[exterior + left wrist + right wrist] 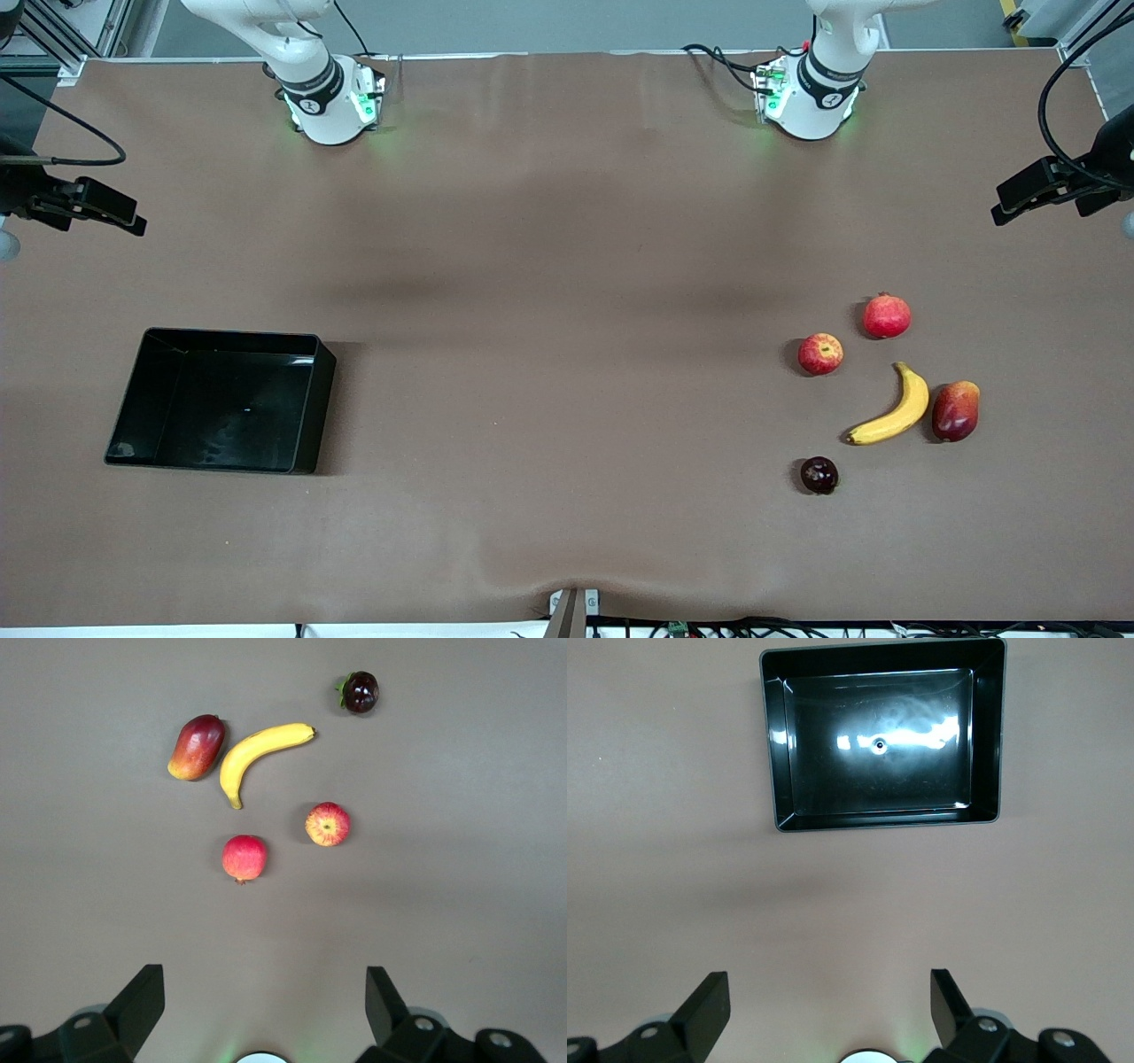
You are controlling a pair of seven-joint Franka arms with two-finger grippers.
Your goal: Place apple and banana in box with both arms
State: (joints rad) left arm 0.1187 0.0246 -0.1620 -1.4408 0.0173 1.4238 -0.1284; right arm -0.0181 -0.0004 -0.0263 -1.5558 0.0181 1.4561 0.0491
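Both grippers — left (266, 1014), right (831, 1014) — raised, fingers apparently spread wide.

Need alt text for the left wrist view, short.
Five fruits lie apart on a brown table: a banana beside an oblong red-orange fruit, a speckled apple, a plain red round fruit and a small dark fruit. The left tool hangs open above bare table, holding nothing.

A brown table (567, 266) fills nearly everything, softly shadowed across its middle. Grey floor (576, 22) shows above its top edge. Black cables (797, 627) run along its lower edge.
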